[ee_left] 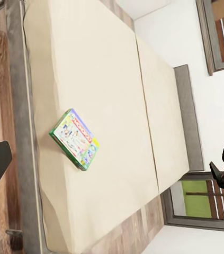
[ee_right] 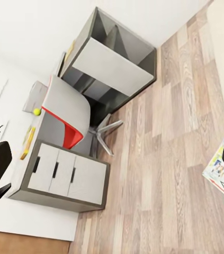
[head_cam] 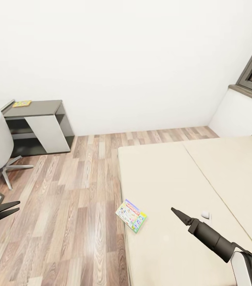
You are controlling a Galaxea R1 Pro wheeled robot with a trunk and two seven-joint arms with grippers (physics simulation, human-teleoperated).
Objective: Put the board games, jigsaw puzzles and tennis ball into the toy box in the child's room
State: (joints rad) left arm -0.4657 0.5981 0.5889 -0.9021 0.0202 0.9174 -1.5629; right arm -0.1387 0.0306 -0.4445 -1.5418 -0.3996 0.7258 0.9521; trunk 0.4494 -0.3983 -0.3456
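step: looks like the fetch-from-the-bed part, robot parked at the bed edge and nothing picked up yet

board game: pale green-edged board game lying flat on the mattress near its left edge, lower middle of the head frame; in the left wrist view it's left of centre, alone on the beige

second game: a flat yellow box sits on top of the dark side cabinet at the upper left, can't read what it is

tennis ball: tiny yellow-green dot on the worktop behind the red and white chair, left side of the right wrist view

left tool: far left of the head frame, over the floor, fingers spread apart, empty

right tool: lower right, over the mattress, just right of the game and not touching it; seen edge-on, fingers spread wide apart, empty

next: I'd guess slide the open right tool left over the game and pinch an edge. It's flat and thin, so probably awkward to get under.
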